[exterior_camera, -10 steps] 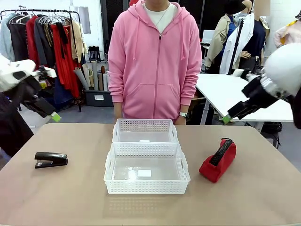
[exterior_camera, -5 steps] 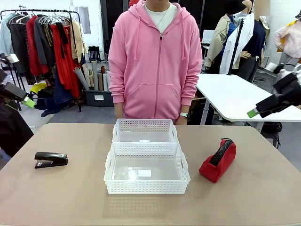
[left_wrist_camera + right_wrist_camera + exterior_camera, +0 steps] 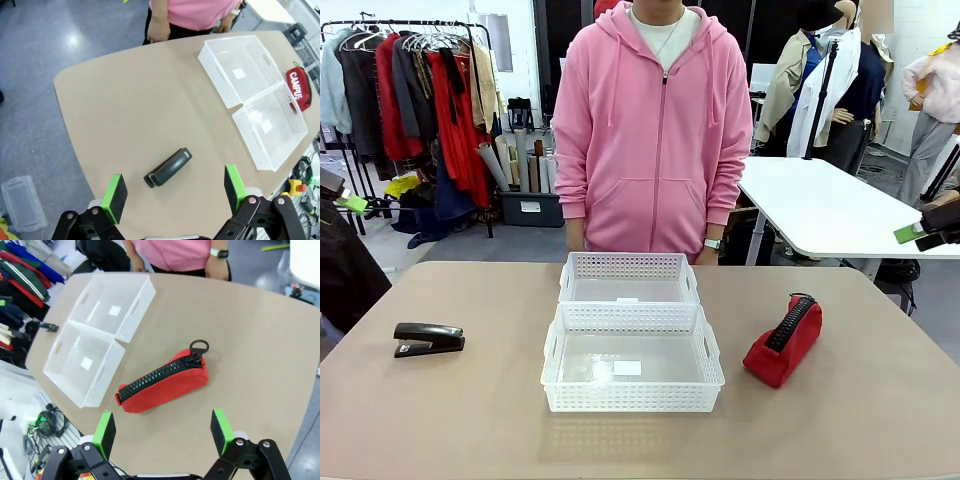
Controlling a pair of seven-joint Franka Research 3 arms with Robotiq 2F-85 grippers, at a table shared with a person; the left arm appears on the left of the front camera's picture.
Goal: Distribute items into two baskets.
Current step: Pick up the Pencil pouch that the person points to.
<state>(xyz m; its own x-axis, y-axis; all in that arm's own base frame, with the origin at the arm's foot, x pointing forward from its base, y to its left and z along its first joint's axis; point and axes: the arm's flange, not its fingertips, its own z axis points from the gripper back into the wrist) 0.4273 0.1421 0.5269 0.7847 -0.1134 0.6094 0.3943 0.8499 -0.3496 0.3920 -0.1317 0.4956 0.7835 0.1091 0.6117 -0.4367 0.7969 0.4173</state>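
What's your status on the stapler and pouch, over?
Left gripper and right gripper open, holding nothing. Stapler and pouch on the table, outside near basket and far basket. Nothing in the way.

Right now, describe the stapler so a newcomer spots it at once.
On the tan table, find the two white baskets in the middle. To the robot's left of them, the stapler lies alone on the tabletop. It is small, black and hard, unlike the red zip pouch on the other side.
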